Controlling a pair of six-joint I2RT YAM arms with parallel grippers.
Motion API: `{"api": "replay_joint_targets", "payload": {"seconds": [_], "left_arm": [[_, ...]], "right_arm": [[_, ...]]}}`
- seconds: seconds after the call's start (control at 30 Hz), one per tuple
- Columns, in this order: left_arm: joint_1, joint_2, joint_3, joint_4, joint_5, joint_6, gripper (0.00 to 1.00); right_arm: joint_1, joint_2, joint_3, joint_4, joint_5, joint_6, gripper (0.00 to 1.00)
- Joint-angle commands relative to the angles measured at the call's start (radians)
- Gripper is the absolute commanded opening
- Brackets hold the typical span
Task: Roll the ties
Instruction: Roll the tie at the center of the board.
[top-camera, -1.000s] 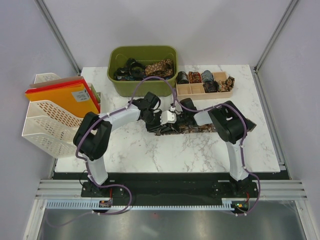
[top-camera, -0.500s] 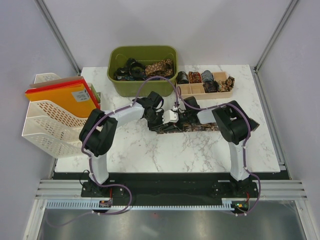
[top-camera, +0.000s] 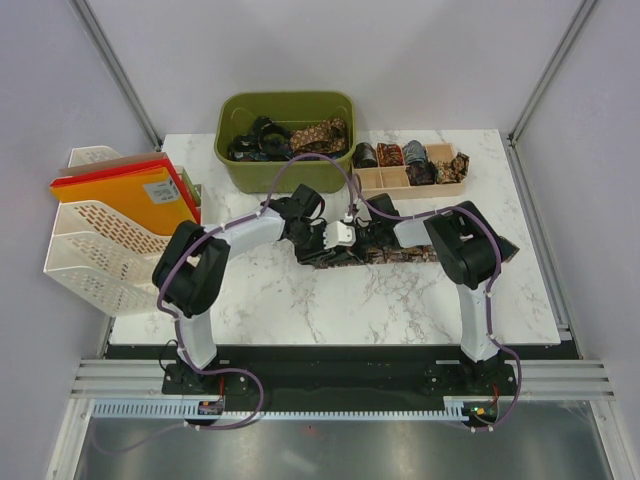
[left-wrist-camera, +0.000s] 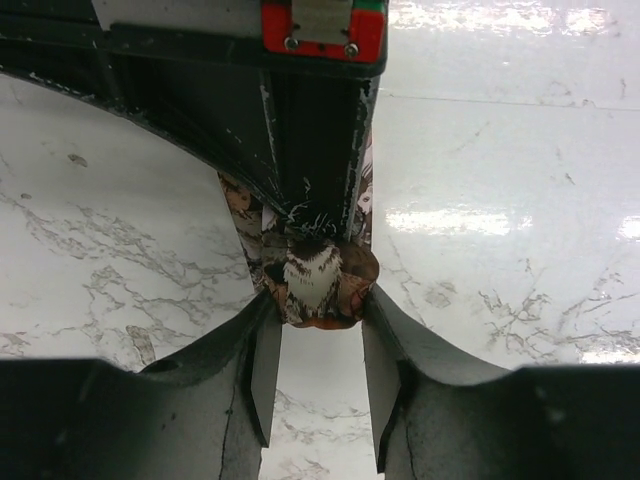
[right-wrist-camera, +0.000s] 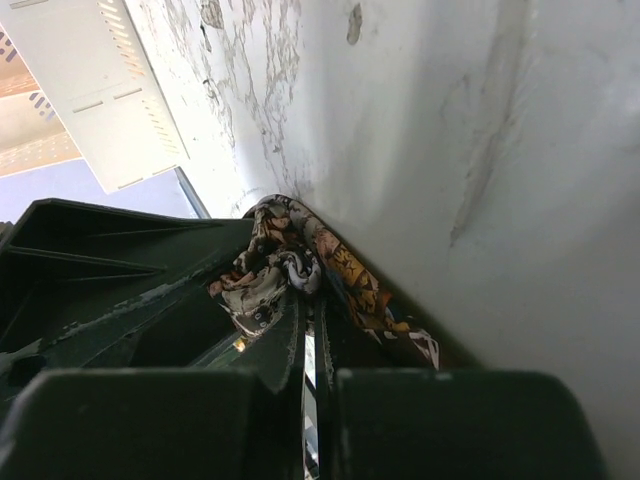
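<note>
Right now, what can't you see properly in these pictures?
- Top view: the arms cover the left end of the paisley tie.
- Right wrist view: the right gripper is shut, but its own fingers hide whether fabric is pinched.
- Top view: ties in the green bin are too small and tangled to count.

- White grey-veined marble tabletop, bright glare patches on it.
- Plain pale grey walls.
- Silver metal frame posts at the corners.
</note>
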Motion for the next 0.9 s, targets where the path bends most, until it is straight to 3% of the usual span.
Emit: {"api": "replay_joint_targets", "payload": {"seconds": [0.0, 0.3, 0.67, 0.87], "left_arm": [[-0.01, -0.065, -0.015, 0.027, 0.172, -0.008, 0.45], [-0.025, -0.001, 0.039, 0.098, 0.226, -0.004, 0.49], [-0.052, 0.083, 0.091, 0.024, 0.14, 0.038, 0.35], [-0.052, 0.005, -0.016, -0.01, 0.089, 0.022, 0.35]], "right_arm": [[0.018, 0.041, 0.001, -0.029, 0.07, -0.024, 0.0], [0.02, 0.054, -0.005, 0.016, 0.047, 0.002, 0.0], [0.02, 0.057, 0.0, 0.056, -0.017, 0.031, 0.0], [0.064, 0.052, -0.003, 0.185, -0.059, 0.107, 0.0]]}}
